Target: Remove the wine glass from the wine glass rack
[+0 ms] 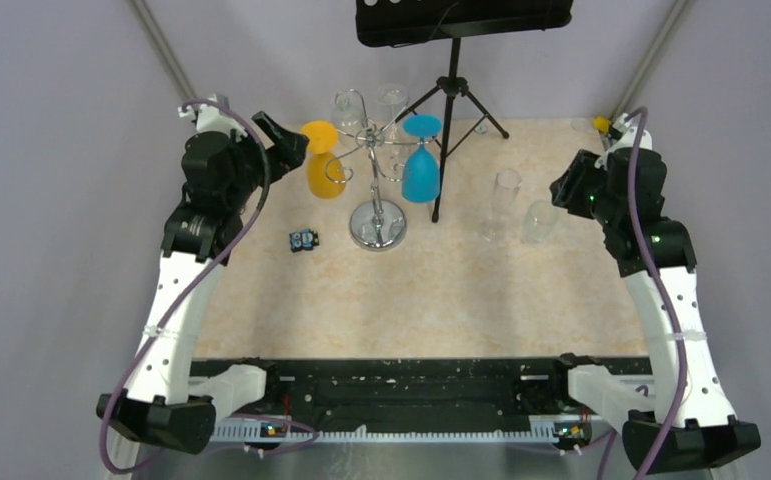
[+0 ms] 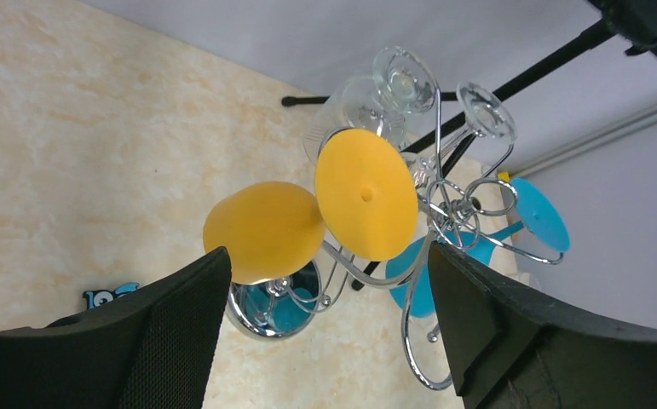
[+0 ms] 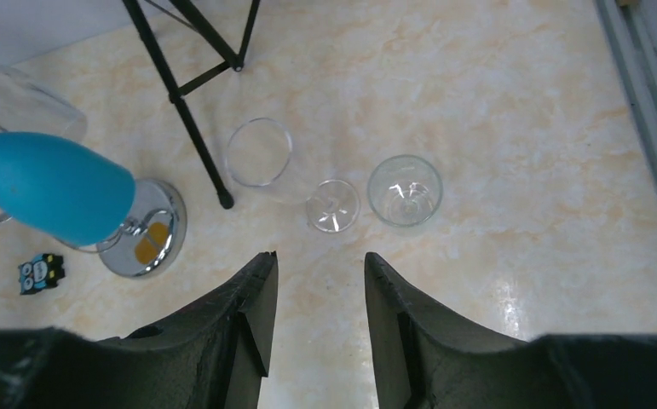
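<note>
The rack (image 1: 378,225) stands at the back middle of the counter (image 1: 441,300). An orange glass (image 1: 323,160), a blue glass (image 1: 421,168) and two clear ones (image 1: 349,105) hang upside down from its hooks. The left fingers (image 2: 163,332) are spread wide and hold nothing, close beside the orange glass. The right fingers (image 3: 222,341) are partly open and empty, above two clear glasses (image 3: 405,190) on the counter.

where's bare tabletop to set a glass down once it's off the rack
The wide near strip between the rack base and the black rail is bare. Crowded at the back: hanging glasses, tripod legs, and two clear glasses right.
</note>
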`<state>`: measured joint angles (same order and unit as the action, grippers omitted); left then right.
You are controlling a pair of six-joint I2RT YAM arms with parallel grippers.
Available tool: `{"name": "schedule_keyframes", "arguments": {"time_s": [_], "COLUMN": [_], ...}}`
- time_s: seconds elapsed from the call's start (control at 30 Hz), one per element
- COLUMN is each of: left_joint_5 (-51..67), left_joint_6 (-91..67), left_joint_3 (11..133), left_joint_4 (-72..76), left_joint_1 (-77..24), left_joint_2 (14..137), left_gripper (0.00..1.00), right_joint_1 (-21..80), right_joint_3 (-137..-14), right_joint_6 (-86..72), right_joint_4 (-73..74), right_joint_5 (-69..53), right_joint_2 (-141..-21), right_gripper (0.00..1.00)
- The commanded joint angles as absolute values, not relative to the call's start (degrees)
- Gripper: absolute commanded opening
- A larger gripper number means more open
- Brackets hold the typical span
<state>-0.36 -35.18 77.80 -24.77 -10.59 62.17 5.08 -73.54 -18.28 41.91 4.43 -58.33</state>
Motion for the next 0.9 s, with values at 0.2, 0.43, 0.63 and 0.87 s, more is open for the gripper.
{"name": "schedule_keyframes", "arguments": {"time_s": [0.2,0.43,0.63,0.87], "left_joint_5": [14.2,18.2,21.0,21.9], "left_joint_6": [-39.0,-41.6,-43.3,-45.1], "left_joint_3": [75.5,72.2,71.4,71.8], "left_joint_4": [-19.0,-13.3,-10.9,-9.8], "left_joint_1": [-4.9,-3.1,-2.5,-2.1], "left_joint_2": [66.3,66.4,68.3,70.3], "left_gripper": [0.70,0.50,0.58,0.64], "right_joint_1": [4.9,4.9,4.9,4.8], "right_joint_3": [-66.0,-62.9,-61.6,-60.3], "right_joint_6": [-25.9,-29.0,-30.0,-30.7], "right_joint_4": [36.9,33.5,32.9,32.6], "right_joint_5": [-12.9,-18.9,-20.4,-20.6], "right_joint_2": [-48.7,-46.2,-45.2,-44.1], "right_gripper": [0.42,0.40,0.40,0.40]}}
